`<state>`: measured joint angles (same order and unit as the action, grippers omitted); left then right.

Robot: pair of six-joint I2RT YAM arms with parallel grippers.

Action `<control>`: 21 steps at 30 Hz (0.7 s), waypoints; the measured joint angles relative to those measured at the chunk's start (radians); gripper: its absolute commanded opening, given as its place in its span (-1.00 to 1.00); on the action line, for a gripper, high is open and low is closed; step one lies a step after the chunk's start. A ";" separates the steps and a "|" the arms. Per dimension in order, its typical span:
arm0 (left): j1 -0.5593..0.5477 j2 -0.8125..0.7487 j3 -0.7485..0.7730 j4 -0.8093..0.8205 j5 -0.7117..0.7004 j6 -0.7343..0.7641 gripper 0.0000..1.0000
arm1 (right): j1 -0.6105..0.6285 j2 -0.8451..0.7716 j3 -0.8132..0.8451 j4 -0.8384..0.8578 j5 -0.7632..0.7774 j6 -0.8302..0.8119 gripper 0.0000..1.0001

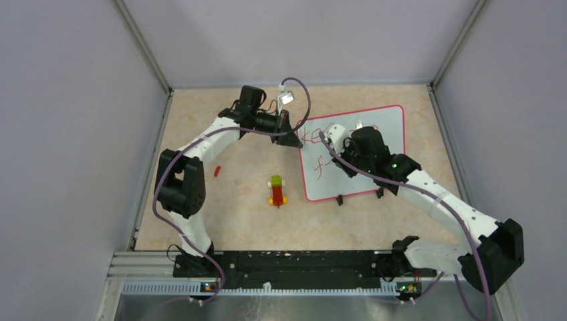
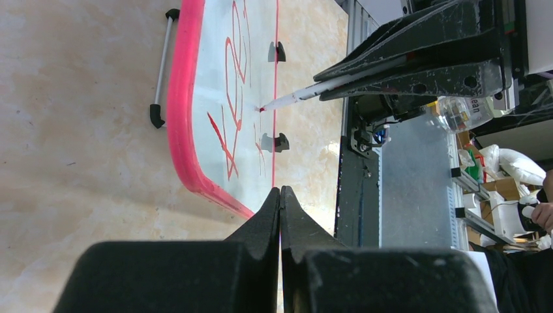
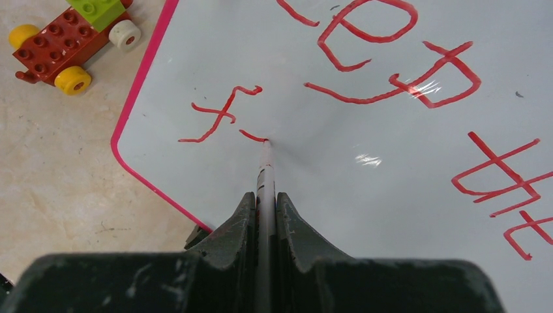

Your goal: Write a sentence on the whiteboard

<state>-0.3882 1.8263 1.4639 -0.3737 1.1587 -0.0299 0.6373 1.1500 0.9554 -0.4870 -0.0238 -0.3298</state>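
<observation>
The whiteboard (image 1: 384,127) with its red-pink rim stands tilted at the right of the table, with red letters on it. My right gripper (image 1: 339,142) is over the board's left half, shut on a slim marker (image 3: 265,171). The marker's red tip rests on the board at the end of a short fresh stroke, as the left wrist view also shows along the marker (image 2: 297,96). My left gripper (image 1: 294,139) is shut with nothing between its fingers, at the whiteboard's (image 2: 215,85) far left corner. Whether it touches the rim I cannot tell. The right gripper (image 3: 265,195) hides the marker's body.
A toy car of red and green bricks with yellow wheels (image 1: 277,190) stands left of the board, near its front corner (image 3: 72,39). A small red cap (image 1: 217,171) lies further left. Two black clip feet (image 1: 339,199) stick out at the board's near edge. Grey walls enclose the table.
</observation>
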 measured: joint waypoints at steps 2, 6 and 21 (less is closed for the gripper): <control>0.000 0.000 0.000 0.000 0.000 0.000 -1.00 | -0.008 -0.007 0.000 0.000 0.000 0.000 -1.00; 0.000 0.000 0.000 0.000 0.000 0.000 -1.00 | -0.012 -0.007 -0.002 0.000 -0.013 0.000 -1.00; 0.000 0.000 0.000 0.000 0.000 0.003 -1.00 | 0.009 -0.003 -0.066 -0.015 -0.090 -0.002 -1.00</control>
<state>-0.3882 1.8263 1.4639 -0.3737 1.1591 -0.0273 0.6464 1.1473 0.8898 -0.5018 -0.1143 -0.3321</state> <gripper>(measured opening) 0.003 0.099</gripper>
